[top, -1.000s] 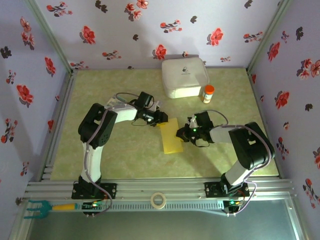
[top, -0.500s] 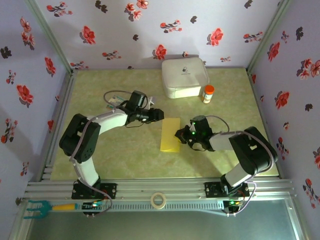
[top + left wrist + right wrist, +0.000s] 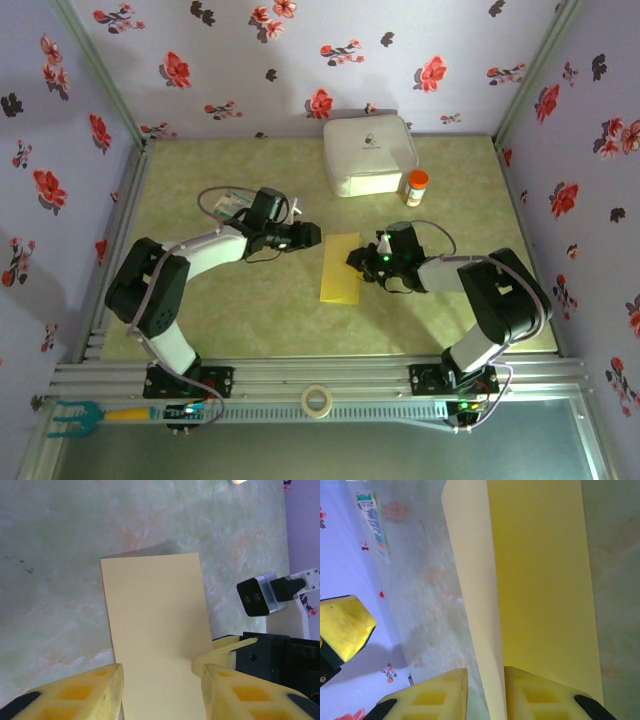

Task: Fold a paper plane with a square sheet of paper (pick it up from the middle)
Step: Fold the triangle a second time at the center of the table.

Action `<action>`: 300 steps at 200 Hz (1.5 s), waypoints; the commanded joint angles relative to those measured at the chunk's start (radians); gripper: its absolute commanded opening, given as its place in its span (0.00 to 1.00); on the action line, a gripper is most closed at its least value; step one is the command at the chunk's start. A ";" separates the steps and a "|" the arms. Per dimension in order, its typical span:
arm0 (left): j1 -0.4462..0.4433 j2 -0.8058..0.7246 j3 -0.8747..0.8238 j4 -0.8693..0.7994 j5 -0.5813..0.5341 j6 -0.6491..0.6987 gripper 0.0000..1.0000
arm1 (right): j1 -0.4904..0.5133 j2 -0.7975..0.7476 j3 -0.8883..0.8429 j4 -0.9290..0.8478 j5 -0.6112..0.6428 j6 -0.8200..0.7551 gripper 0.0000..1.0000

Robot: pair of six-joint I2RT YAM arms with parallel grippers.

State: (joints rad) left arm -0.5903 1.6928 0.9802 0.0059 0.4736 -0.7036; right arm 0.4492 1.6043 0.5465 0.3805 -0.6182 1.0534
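Open left gripper (image 3: 160, 680); right gripper (image 3: 485, 680) slightly parted astride yellow paper (image 3: 340, 268); white box (image 3: 368, 155), bottle (image 3: 417, 187) beyond

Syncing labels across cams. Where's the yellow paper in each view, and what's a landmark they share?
Top external: yellow paper at the centre of the table.
Left wrist: centre frame, running off the bottom between the jaws of the left gripper.
Right wrist: upper centre to right, a paler flap along its left.
Shared landmark: the right gripper at the paper's edge.
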 commanded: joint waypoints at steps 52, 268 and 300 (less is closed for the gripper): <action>-0.018 -0.121 -0.056 0.019 -0.063 0.068 0.43 | -0.015 0.037 0.042 -0.083 -0.030 -0.060 0.14; -0.531 -0.098 -0.194 0.173 -0.519 0.650 0.58 | -0.024 0.011 0.035 -0.076 -0.029 -0.030 0.07; -0.582 -0.079 -0.187 0.181 -0.608 0.714 0.67 | -0.024 0.014 0.040 -0.071 -0.028 -0.023 0.07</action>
State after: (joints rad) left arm -1.1477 1.5963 0.7639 0.1764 -0.0284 -0.0898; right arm 0.4316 1.6306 0.5755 0.2874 -0.6327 1.0065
